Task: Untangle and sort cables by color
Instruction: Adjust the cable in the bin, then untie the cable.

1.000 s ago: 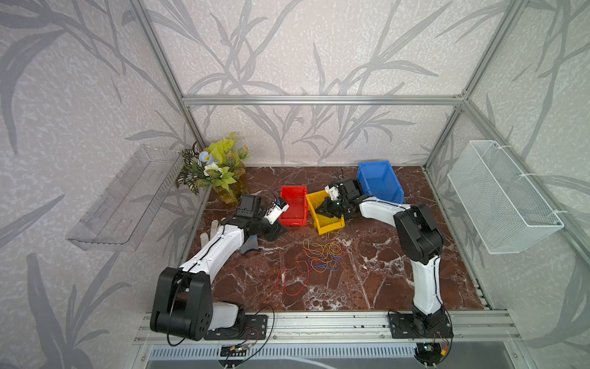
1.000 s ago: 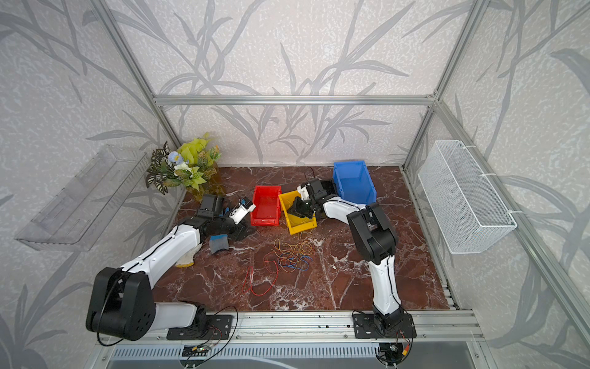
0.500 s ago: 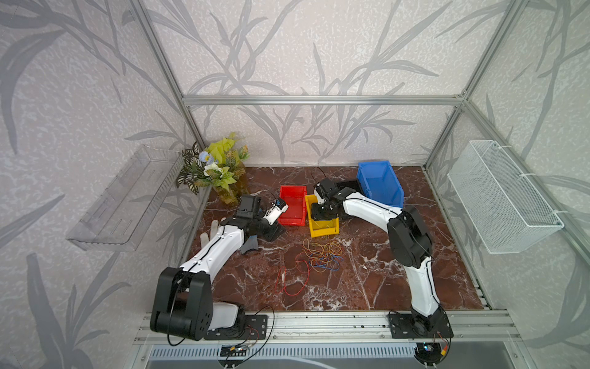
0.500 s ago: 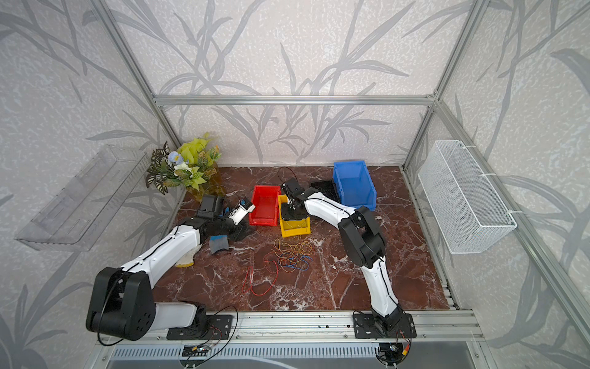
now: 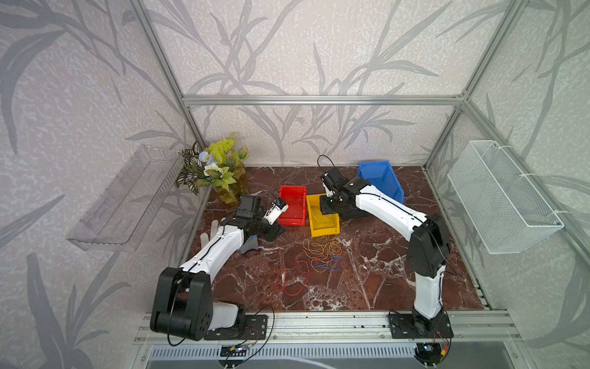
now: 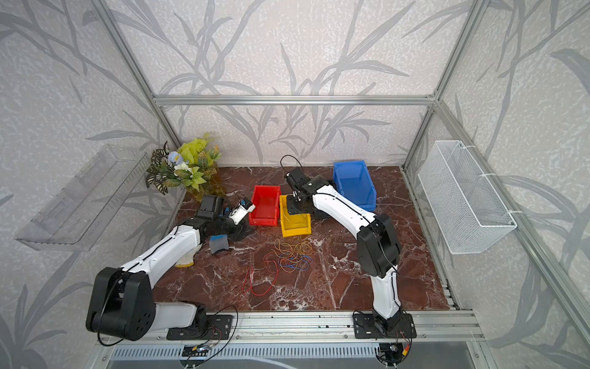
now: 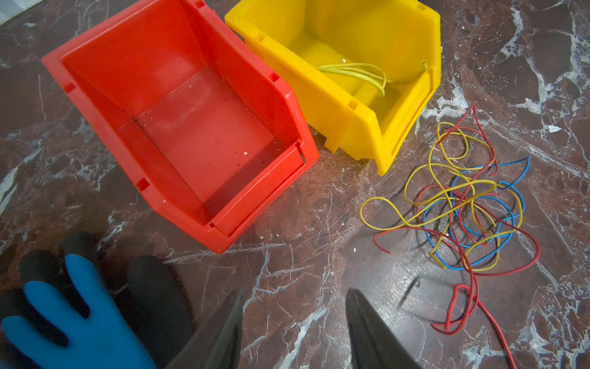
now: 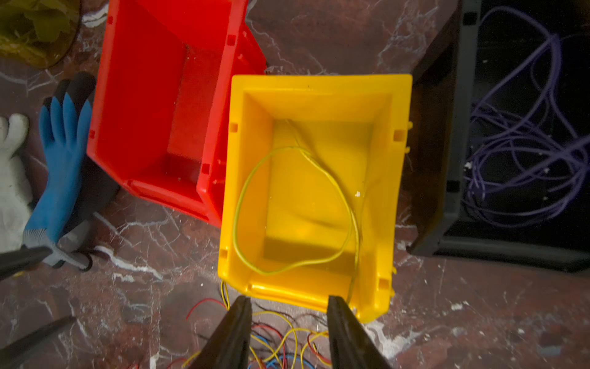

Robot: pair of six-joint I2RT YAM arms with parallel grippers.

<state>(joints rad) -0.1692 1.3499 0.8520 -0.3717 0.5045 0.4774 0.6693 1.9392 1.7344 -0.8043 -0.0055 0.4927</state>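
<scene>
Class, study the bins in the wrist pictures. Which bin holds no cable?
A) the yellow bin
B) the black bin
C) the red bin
C: the red bin shows only its bare floor, while a yellow cable lies in the yellow bin and purple cables fill the black bin.

even bright light, blurred wrist edges
</scene>
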